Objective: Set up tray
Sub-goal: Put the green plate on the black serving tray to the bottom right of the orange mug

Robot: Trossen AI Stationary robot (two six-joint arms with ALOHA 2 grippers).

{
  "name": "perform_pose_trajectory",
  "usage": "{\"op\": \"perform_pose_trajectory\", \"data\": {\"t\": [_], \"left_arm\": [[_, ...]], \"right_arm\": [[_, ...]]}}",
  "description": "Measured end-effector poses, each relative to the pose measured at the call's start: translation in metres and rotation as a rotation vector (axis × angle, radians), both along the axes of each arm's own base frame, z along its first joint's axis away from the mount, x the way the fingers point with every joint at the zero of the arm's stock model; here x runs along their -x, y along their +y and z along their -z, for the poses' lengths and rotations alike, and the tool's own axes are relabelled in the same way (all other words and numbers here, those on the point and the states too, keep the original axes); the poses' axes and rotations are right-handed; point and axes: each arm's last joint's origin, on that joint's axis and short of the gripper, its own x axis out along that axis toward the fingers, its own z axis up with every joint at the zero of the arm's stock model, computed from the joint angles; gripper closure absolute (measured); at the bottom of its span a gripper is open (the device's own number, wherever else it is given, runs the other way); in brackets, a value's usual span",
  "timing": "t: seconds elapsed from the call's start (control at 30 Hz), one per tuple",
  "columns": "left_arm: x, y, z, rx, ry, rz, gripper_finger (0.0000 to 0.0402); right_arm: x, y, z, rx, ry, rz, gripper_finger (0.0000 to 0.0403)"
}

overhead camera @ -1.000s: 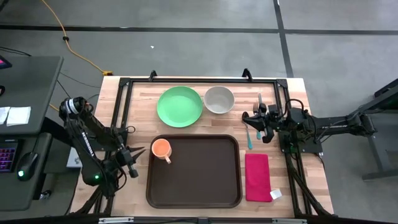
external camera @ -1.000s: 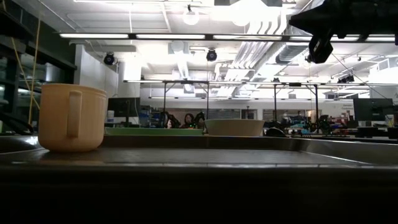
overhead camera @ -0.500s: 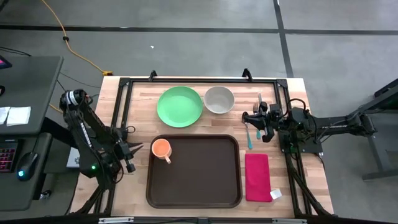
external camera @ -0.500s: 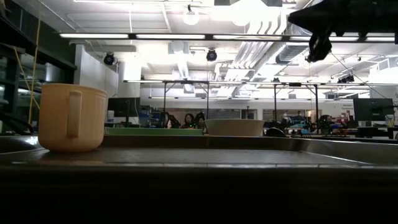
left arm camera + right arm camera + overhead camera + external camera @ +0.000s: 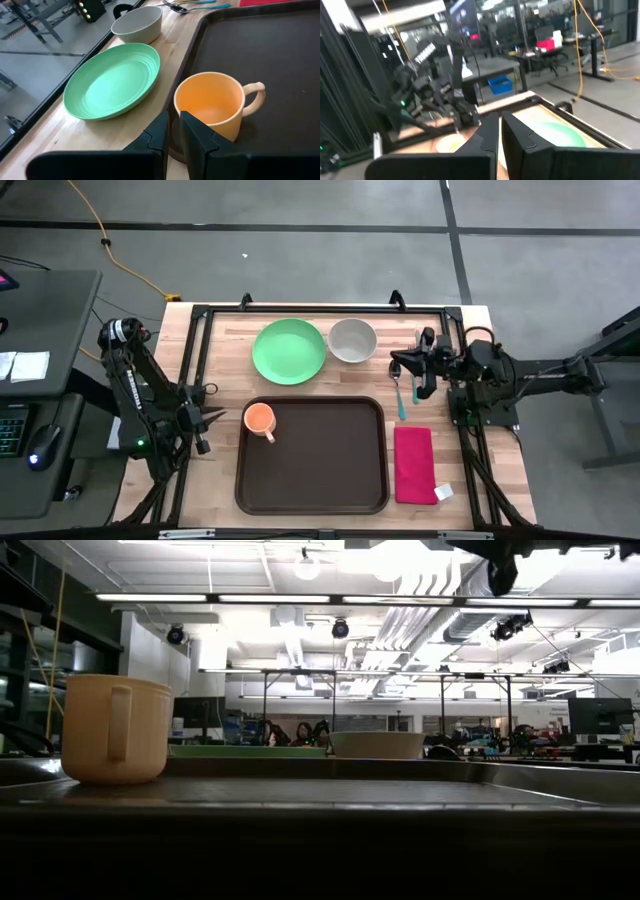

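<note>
Only the orange mug is set on the tray. Plate, bowl, cutlery apparently, and napkin remain beside it. Left gripper: narrowly parted, empty. Right gripper: closed, empty.

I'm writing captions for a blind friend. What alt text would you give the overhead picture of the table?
Seen from above, a dark brown tray lies on a wooden table with an orange mug in its corner. Behind it sit a green plate and a grey bowl; a red napkin lies beside it. A robot arm is at each side.
</note>
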Motion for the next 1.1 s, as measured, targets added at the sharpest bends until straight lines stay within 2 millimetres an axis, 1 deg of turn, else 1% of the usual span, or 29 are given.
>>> {"op": "perform_pose_trajectory", "data": {"t": [0.13, 0.33, 0.53, 0.7, 0.83, 1.1], "left_arm": [[0.000, 0.001, 0.000, -0.006, 0.002, -0.001, 0.0323], [0.001, 0.001, 0.000, -0.003, 0.020, -0.011, 0.0323], [0.001, 0.001, 0.000, -0.002, 0.022, -0.011, 0.0323], [0.001, 0.001, 0.000, -0.003, 0.023, -0.011, 0.0323], [0.001, 0.001, 0.000, -0.009, 0.024, -0.010, 0.0323], [0.001, 0.002, 0.000, -0.023, 0.037, -0.012, 0.0323]], "right_arm": [[-0.018, 0.000, -0.013, 0.023, 0.074, -0.014, 0.0402], [-0.053, 0.001, -0.034, 0.077, 0.124, -0.058, 0.0402], [-0.088, 0.000, -0.049, 0.109, 0.233, -0.076, 0.0402], [-0.114, 0.000, -0.062, 0.139, 0.281, -0.083, 0.0402], [-0.133, -0.001, -0.066, 0.164, 0.339, -0.091, 0.0402], [-0.169, -0.001, -0.057, 0.177, 0.475, -0.107, 0.0402]]}}
